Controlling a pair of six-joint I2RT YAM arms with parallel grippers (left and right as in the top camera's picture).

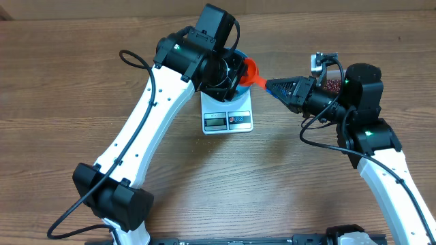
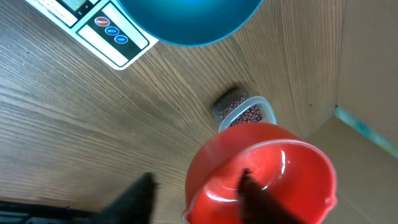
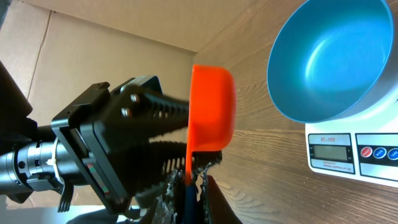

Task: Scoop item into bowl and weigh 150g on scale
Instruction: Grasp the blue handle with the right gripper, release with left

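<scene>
So, nearest the robot's side, the scale (image 1: 228, 121) sits on the table (image 1: 204, 177) with its display and buttons facing the arms, I guess so the readout stays visible. On the scale is the bowl (image 3: 329, 62), which makes sense: whatever goes in gets weighed right away. It looks totally empty, just bare blue inside.

Just above and to the right of the scale, the right gripper (image 1: 271, 86) is clamped shut on the handle of the red scoop (image 3: 211, 109), with the cup held upright near the bowl's rim. No beans in it that I can see.

The left gripper (image 3: 177, 126) is right against the cup, its 2 jaws standing apart and holding nothing. Maybe it's steadying or re-seating the scoop?

Farther right of the scale, the beans (image 1: 332, 85) are all in the clear tub (image 2: 271, 113), so the scooping hasn't paid off yet.
</scene>
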